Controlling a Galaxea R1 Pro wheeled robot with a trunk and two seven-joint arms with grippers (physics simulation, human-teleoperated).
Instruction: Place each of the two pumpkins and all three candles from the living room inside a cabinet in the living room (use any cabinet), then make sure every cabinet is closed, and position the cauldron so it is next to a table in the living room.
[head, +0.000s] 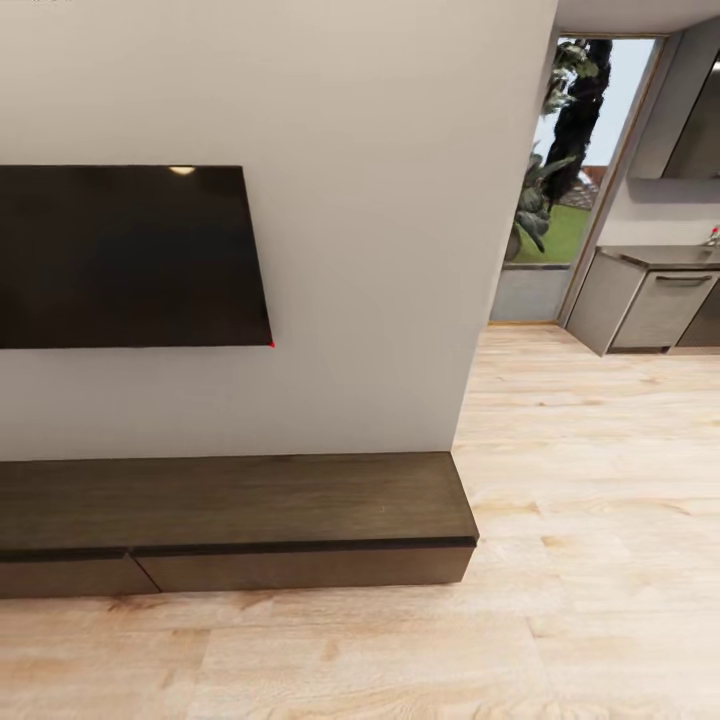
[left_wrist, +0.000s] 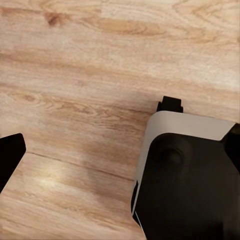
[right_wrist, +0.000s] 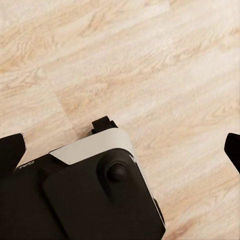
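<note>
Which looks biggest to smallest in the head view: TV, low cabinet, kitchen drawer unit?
1. TV and cabinet: look alike in area, both cut by the frame edge, so unranked.
2. Kitchen drawer unit: smallest, though it stands farther away.

The long, low, dark brown wooden cabinet (head: 235, 520) runs off the head view's left edge, as does the flat black wall screen (head: 125, 255) above it. Each wrist view cuts the dark fingers (left_wrist: 9, 157) of its hand at the frame edges (right_wrist: 10, 150) — the gap cannot be judged. The grey kitchen units (head: 655, 305) are clipped at the right edge, a small red item (head: 712, 236) on their bench too tiny to identify.
</note>
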